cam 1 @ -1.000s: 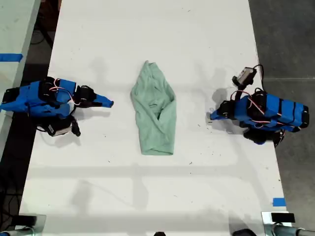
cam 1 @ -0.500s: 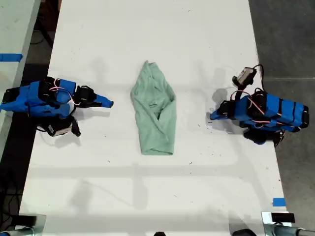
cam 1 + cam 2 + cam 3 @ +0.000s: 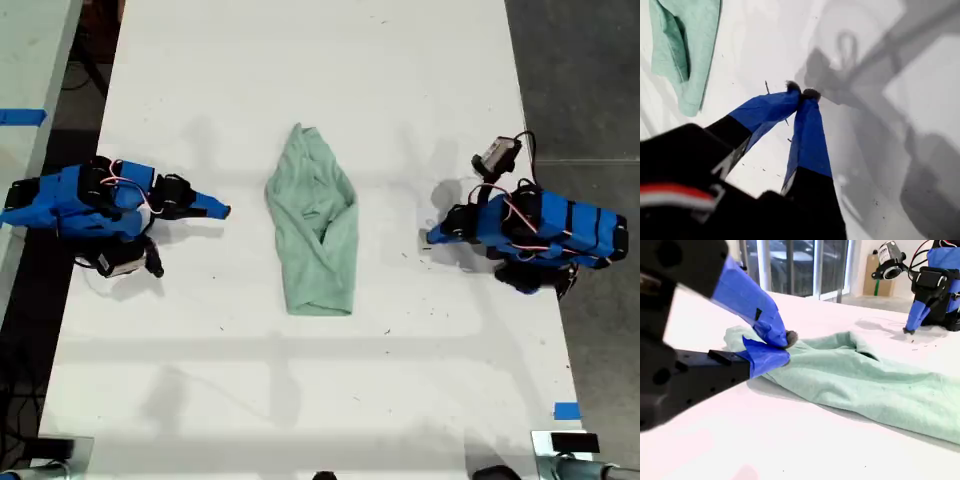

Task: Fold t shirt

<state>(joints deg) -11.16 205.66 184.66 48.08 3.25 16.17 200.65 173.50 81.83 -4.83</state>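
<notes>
My first hand (image 3: 802, 93) is clenched on nothing, its two blue fingers (image 3: 807, 135) meeting at their dark tips, which hang just above or on the white desk (image 3: 300, 60); I cannot tell which. In the exterior view this hand (image 3: 432, 237) belongs to the blue arm at that view's right, pointing toward the middle of the desk. The t shirt (image 3: 685, 45) lies well apart from it, with bare desk between. My second hand (image 3: 785, 347) is also clenched and empty, its blue fingers (image 3: 747, 295) pressed together at the tips. In the exterior view it is the tip of the blue arm at that view's left (image 3: 225, 211), also pointing inward. From its own camera the t shirt (image 3: 865, 375) seems close behind the tips, but the exterior view shows a clear strip of desk between them. The t shirt (image 3: 318, 235) is pale mint green and lies at the middle of the desk, between the two hands and touching neither. It is gathered into a long narrow shape, rumpled, with one end tapering to a point toward the top of the exterior view and the other end wider and squarer.
</notes>
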